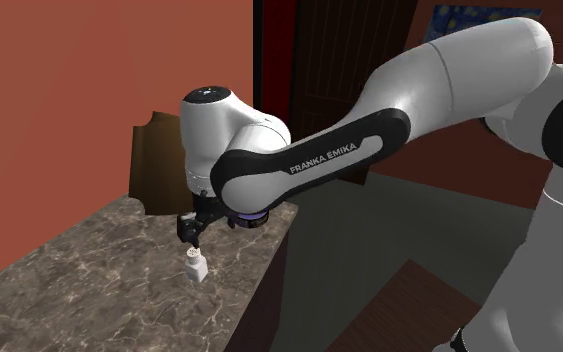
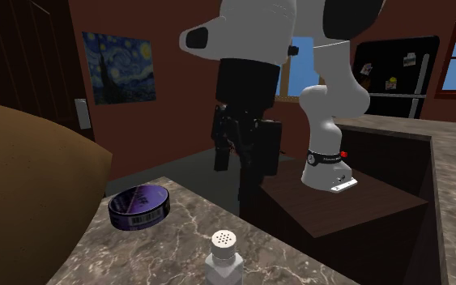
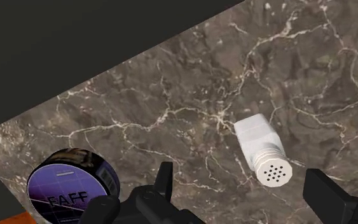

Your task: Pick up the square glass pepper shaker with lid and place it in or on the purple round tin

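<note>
The pepper shaker (image 3: pixel 260 147) is a small white square bottle with a round perforated lid. It stands upright on the marble counter (image 3: pixel 190 83). In the wrist view it sits between my two fingers and a little ahead of them, untouched. My gripper (image 3: pixel 244 191) is open and hangs just above the shaker (image 1: pixel 195 266); in the shoulder view the gripper (image 1: pixel 192 233) is right over it. The purple round tin (image 3: pixel 71 186) lies flat on the counter beside the shaker, near the counter's edge. In the second exterior view the tin (image 2: pixel 140 206) is left of the shaker (image 2: pixel 224 254).
The counter's edge (image 1: pixel 269 255) runs close by the tin, with dark floor beyond. A brown wooden piece (image 1: pixel 154 165) stands at the counter's far end. A large brown rounded shape (image 2: pixel 23 194) fills the second exterior view's left. My stand (image 2: pixel 339 214) is behind.
</note>
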`<state>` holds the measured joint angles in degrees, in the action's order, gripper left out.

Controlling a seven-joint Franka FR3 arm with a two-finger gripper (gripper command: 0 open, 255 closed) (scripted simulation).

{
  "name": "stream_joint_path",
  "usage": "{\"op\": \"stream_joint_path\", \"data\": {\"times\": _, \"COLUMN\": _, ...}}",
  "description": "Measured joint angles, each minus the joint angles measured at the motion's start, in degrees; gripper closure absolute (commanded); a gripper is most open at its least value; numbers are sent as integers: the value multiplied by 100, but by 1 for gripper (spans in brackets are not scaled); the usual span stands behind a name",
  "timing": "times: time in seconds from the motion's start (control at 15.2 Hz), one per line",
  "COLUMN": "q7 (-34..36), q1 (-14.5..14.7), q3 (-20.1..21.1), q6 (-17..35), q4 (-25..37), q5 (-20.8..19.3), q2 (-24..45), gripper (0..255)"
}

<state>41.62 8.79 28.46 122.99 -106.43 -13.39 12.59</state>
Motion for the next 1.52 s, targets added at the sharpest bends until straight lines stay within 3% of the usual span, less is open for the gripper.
{"op": "stream_joint_path", "data": {"times": 0.33, "q7": 487, "q1": 403, "q3": -85, "q6": -43, "q4": 882, "q5": -489, "q2": 957, "gripper": 0}}
{"op": "stream_joint_path", "data": {"times": 1.19, "q7": 643, "q1": 495, "q3": -195, "q6": 317, "q4": 852, "q5": -711, "q2": 1327, "gripper": 0}}
{"op": "stream_joint_path", "data": {"times": 1.25, "q7": 643, "q1": 495, "q3": -195, "q6": 317, "q4": 852, "q5": -711, "q2": 1327, "gripper": 255}}
{"op": "stream_joint_path", "data": {"times": 1.52, "q7": 643, "q1": 496, "q3": -194, "q6": 317, "q4": 853, "q5": -711, "q2": 1326, "gripper": 255}}
